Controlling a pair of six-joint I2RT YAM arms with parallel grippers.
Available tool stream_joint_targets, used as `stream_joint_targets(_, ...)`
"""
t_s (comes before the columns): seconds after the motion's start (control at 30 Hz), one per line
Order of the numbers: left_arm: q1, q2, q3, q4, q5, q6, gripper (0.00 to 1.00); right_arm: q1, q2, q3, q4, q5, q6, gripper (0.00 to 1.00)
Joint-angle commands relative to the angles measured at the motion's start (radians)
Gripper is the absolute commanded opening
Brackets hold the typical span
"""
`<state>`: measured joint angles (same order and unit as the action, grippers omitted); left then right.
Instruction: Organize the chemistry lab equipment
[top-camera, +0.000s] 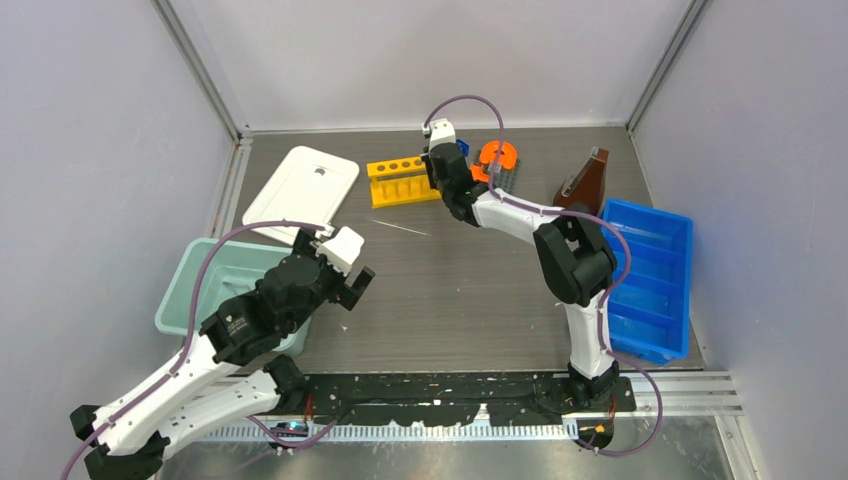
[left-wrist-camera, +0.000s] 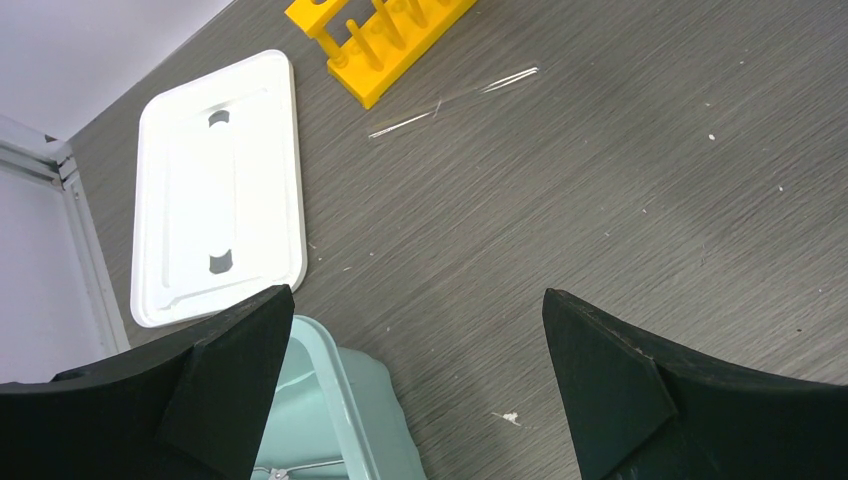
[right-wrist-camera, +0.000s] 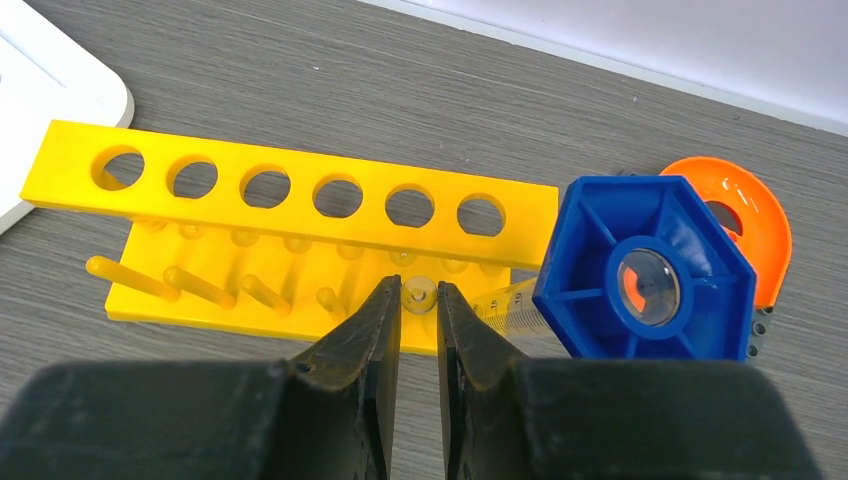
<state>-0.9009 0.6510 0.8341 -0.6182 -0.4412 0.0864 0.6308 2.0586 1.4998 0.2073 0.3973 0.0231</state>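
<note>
My right gripper (top-camera: 441, 152) (right-wrist-camera: 418, 292) is at the yellow six-hole rack (top-camera: 403, 180) (right-wrist-camera: 300, 190), shut on a small clear tube (right-wrist-camera: 418, 296) seen end-on between its fingertips. The blue hexagonal piece (right-wrist-camera: 645, 270) (top-camera: 462, 147), with a clear graduated tube attached, stands upside down just right of the rack. The thin clear rod (top-camera: 398, 227) (left-wrist-camera: 455, 98) lies on the table in front of the rack. The brown cone-shaped flask (top-camera: 585, 182) stands at the back right. My left gripper (top-camera: 352, 288) (left-wrist-camera: 415, 300) is open and empty above the table, beside the teal bin's corner. The white triangle is out of view.
A teal bin (top-camera: 215, 290) (left-wrist-camera: 340, 400) sits at the left with a thin metal wire piece (left-wrist-camera: 290, 466) inside. A white lid (top-camera: 302, 190) (left-wrist-camera: 215, 185) lies behind it. An orange horseshoe piece (top-camera: 497, 157) (right-wrist-camera: 745, 215) sits behind the blue piece. A blue divided tray (top-camera: 650, 280) stands at the right.
</note>
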Motion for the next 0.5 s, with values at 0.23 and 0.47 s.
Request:
stream_joint_targets(0.23,0.002,0.005,0.002,0.04,0.01,0.004,1.0,0.0,-0.098,0.032,0.014,-0.033,0.005,0.19)
stream_joint_targets(0.47,0.002,0.005,0.002,0.04,0.008,0.005,1.0,-0.001,-0.111,0.023,0.003,-0.039,0.016,0.2)
